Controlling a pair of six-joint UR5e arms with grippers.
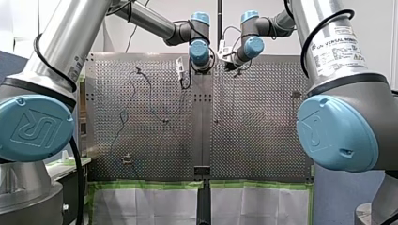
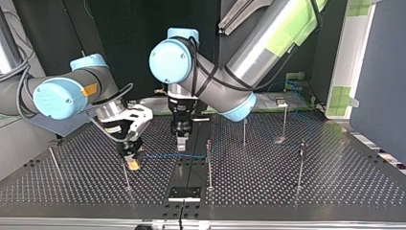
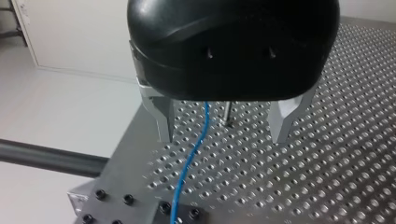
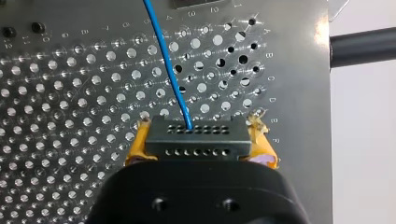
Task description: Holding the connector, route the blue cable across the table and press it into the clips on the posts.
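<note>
Right wrist view: my right gripper (image 4: 198, 129) is clamped tight on the connector (image 4: 194, 142), so the blue cable (image 4: 166, 60) trails free over the table (image 4: 56, 102). My left gripper (image 3: 223, 135) is wide open, holding nothing, straddling the cable, prob. to guide it.

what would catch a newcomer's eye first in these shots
My right gripper, yellow-padded, clamps a black connector, and the blue cable runs from it over the perforated table. My left gripper hangs open over that cable, fingers either side of it. In the top view, thin posts stand across the table.
</note>
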